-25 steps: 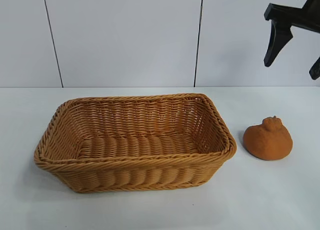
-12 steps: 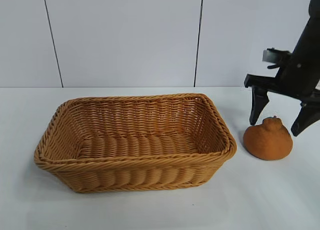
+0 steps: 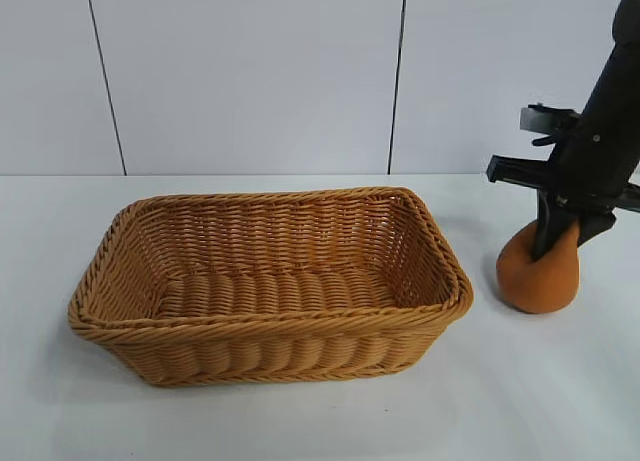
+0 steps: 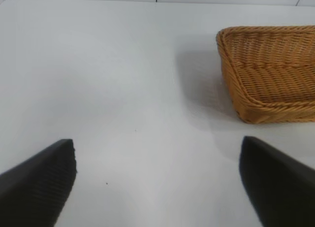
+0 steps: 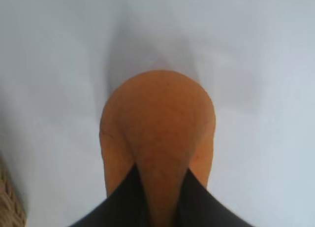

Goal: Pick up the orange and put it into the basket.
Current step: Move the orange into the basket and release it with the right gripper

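Note:
The orange (image 3: 537, 278) rests on the white table just right of the basket (image 3: 440, 249), squeezed narrow at its top. My right gripper (image 3: 554, 239) comes down on it from above and is shut on it; in the right wrist view the two black fingers (image 5: 129, 197) pinch a ridge of the orange (image 5: 160, 118). The wicker basket has nothing inside. My left gripper (image 4: 157, 160) hovers open over bare table, with one corner of the basket (image 4: 256, 96) ahead of it; it does not show in the exterior view.
A white panelled wall (image 3: 250, 76) stands behind the table. Bare white tabletop (image 3: 540, 401) lies in front of the basket and the orange.
My right gripper came down from the upper right onto the orange and closed on it, squashing the fruit taller and narrower. The left gripper and the basket stayed put.

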